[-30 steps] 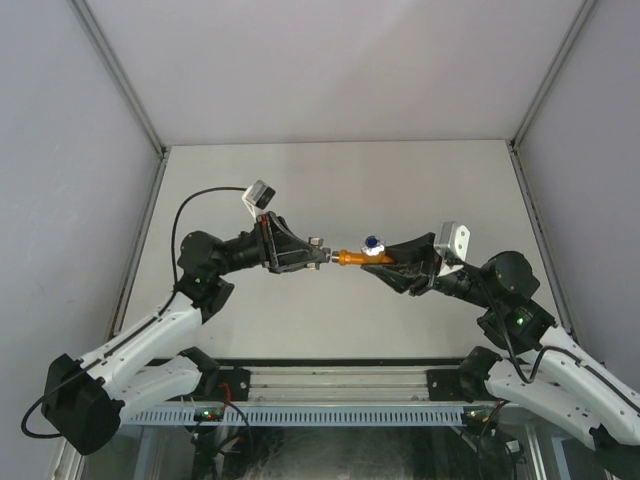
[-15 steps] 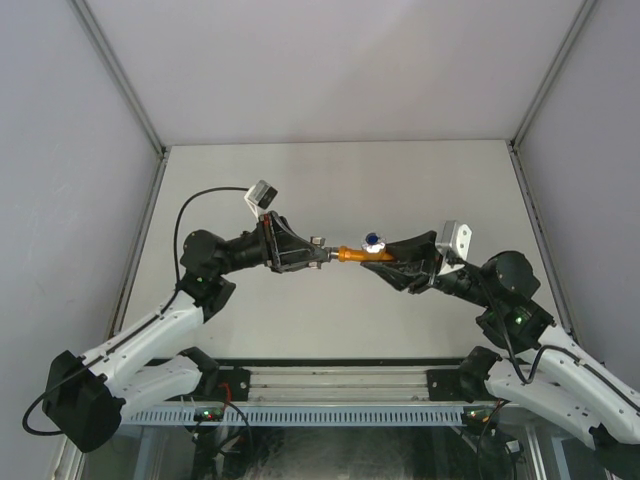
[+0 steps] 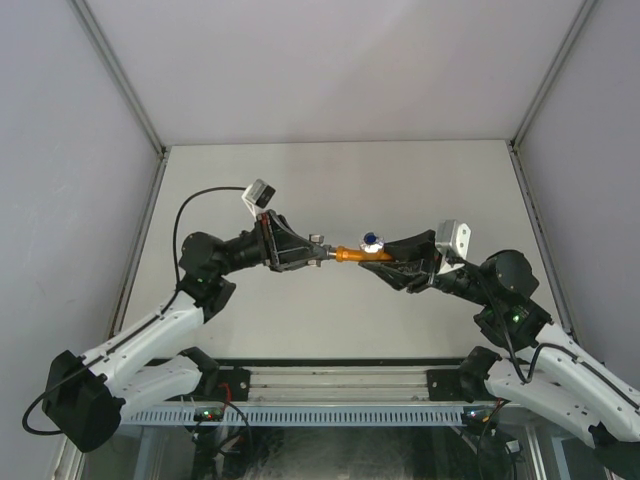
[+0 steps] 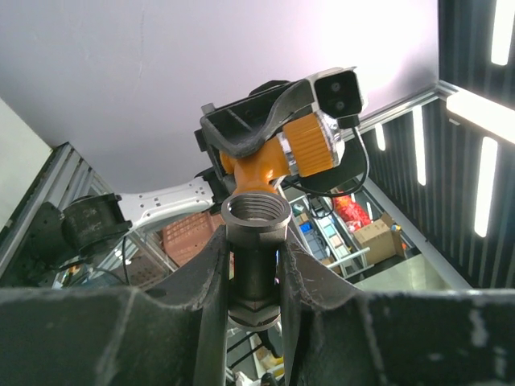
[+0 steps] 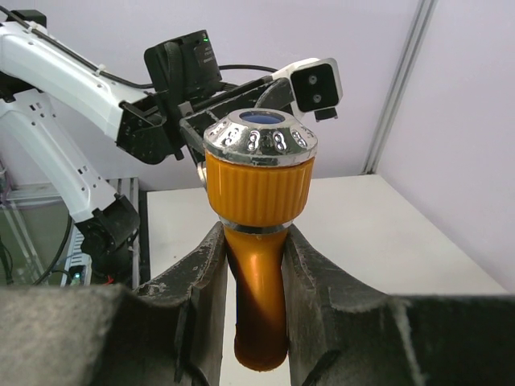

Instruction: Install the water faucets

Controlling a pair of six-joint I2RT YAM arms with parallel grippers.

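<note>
Aloft, left gripper [image 3: 318, 255] clamping grey fitting [image 4: 256, 233], right gripper [image 3: 377, 262] clamping orange tap [image 5: 259, 193].

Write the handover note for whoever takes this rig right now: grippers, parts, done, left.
Left gripper: shut on the grey threaded fitting, its open mouth toward the other arm.
Right gripper: shut on the orange tap body, by its stem.
Parts: both held in the air over the table, end to end between the arms.
Done: both picked up and roughly lined up.
Left: screw them together; whether the threads have caught cannot be told.
</note>
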